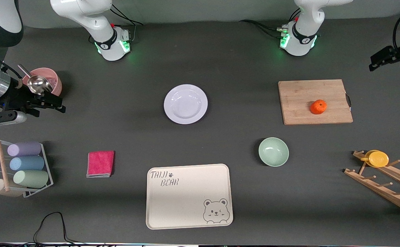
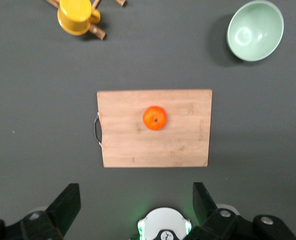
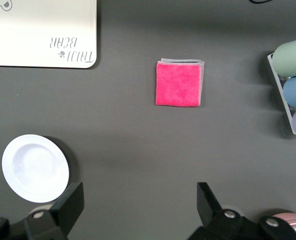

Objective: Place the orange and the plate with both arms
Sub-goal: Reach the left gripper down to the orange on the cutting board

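Hovering high and empty, the left gripper (image 2: 133,207) hung wide open over the orange (image 1: 318,106) on its cutting board (image 1: 299,99). The right gripper (image 3: 138,210), equally wide, waited near the plate (image 1: 185,104) (mid-table, probably bound for the tray (image 1: 189,195)).
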Controlling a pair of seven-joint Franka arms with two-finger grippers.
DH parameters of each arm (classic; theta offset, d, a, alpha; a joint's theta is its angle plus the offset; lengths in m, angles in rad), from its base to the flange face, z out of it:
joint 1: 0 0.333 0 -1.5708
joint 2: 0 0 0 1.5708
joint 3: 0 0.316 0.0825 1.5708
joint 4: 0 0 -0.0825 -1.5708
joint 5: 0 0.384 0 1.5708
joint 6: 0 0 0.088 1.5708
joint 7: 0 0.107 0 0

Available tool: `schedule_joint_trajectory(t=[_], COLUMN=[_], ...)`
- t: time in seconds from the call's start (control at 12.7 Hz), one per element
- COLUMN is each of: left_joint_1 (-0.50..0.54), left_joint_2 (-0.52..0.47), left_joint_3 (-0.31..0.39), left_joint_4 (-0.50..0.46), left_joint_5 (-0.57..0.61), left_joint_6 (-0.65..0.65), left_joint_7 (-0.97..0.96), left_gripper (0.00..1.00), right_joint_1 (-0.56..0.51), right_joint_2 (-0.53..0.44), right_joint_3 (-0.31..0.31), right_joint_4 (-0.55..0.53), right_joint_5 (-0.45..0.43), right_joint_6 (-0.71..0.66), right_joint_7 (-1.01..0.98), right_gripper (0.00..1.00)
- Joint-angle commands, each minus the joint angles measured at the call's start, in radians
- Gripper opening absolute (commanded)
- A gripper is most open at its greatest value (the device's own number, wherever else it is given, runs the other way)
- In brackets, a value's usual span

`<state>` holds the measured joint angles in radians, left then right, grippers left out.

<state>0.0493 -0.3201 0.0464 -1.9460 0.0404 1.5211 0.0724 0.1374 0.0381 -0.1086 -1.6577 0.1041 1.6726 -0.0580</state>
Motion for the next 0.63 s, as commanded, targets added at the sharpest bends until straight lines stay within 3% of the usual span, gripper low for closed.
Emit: schedule_joint_trajectory(t=[0.0, 0.32, 0.55], left_joint_1=[0.01, -0.005, -0.005], left_joint_2=[-0.172, -0.238, -0.231], left_joint_3=[-0.003, -0.008, -0.008], left_joint_4=[-0.184, -0.245, -0.376], left_joint_5=[0.012, 0.003, 0.001], left_joint_6=[0.053, 0.077, 0.232], left_joint_7=[0.014, 0.014, 0.014], left_gripper=[1.0, 1.0, 1.0], right_joint_1=[0.001, 0.007, 0.036], right_joint_2=[0.022, 0.034, 0.057], right_joint_3=[0.003, 0.003, 0.001], right_joint_4=[0.0, -0.082, -0.111], right_joint_5=[0.022, 0.208, 0.236], right_joint_6=[0.033, 0.123, 0.202], right_joint_7=[0.02, 0.062, 0.063], right_gripper=[1.0, 1.0, 1.0])
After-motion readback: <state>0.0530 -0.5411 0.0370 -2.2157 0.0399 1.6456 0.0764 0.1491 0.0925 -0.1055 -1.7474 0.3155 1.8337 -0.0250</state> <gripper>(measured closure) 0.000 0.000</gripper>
